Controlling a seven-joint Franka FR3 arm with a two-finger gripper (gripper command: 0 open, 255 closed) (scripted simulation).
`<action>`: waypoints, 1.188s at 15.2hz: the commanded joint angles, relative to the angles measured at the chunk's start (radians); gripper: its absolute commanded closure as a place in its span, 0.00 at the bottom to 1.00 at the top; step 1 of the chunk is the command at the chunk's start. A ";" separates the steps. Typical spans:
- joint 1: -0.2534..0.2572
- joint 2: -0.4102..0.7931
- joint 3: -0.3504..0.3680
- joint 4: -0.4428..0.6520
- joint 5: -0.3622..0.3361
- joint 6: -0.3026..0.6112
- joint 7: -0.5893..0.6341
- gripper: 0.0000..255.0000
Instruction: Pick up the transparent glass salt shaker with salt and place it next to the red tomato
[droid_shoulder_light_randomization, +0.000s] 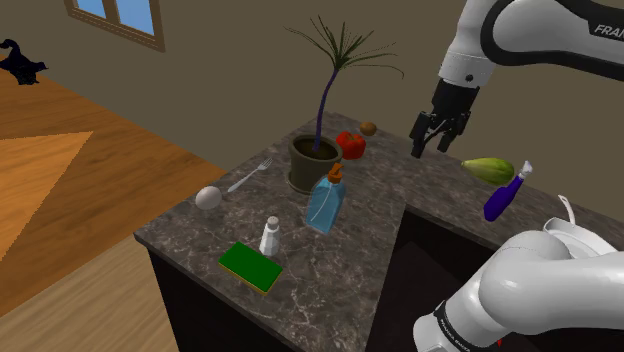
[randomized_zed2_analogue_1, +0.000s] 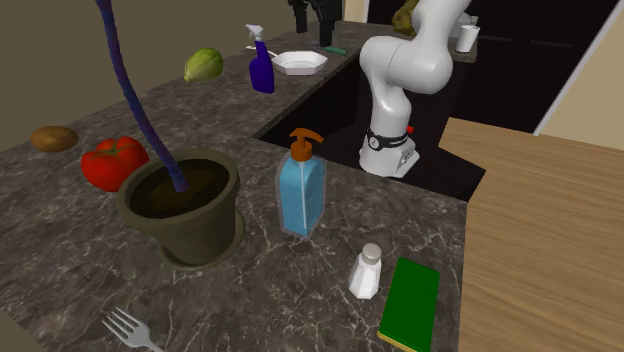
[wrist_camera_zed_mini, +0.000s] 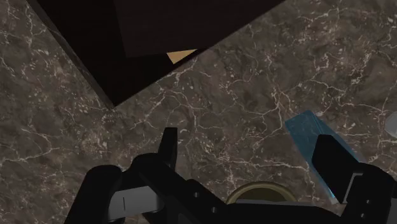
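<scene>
Step in hand: the reach, grasp not yet begun

Nearest the bench's (droid_shoulder_light_randomization: 330, 290) front corner in the shoulder view lies a flat green block (droid_shoulder_light_randomization: 251, 266). The salt shaker (droid_shoulder_light_randomization: 270, 237) stands upright just beside it, pale body, grey cap, nothing touching it that I can see. The second exterior view has the same pair, shaker (randomized_zed2_analogue_1: 367, 270) next to block (randomized_zed2_analogue_1: 411, 303)

Further in is a blue soap bottle (droid_shoulder_light_randomization: 326, 200) with an orange pump. Past that is a dark plant pot (droid_shoulder_light_randomization: 314, 160) with a long purple stem and drooping leaves. The red tomato (droid_shoulder_light_randomization: 350, 145) sits behind the pot, close to its rim, with a small brown thing (droid_shoulder_light_randomization: 369, 128) beyond it

Farthest is the tool (droid_shoulder_light_randomization: 432, 148), hanging high above the bench's far side, well apart from the shaker. It is released and empty. In the wrist view the tool (wrist_camera_zed_mini: 249, 156) has its fingers (wrist_camera_zed_mini: 168, 149) wide apart over bare marble

To do it well, my judgement:
- swing across high enough to pass over the pump top and the leaves
- come straight down over the shaker
- straddle the body below the cap and close on the side away from the green block so a finger doesn't land on it
- it is tall and narrow, so it tips easily; centre before closing
- for the drop, choose bare bench beside the tomato and clear of the pot
</scene>
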 joint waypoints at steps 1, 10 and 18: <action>0.000 0.000 0.000 0.000 0.000 0.000 0.000 0.00; 0.082 0.038 0.147 -0.161 0.104 0.282 0.123 0.00; 0.144 0.179 0.294 -0.218 0.163 0.556 0.235 0.00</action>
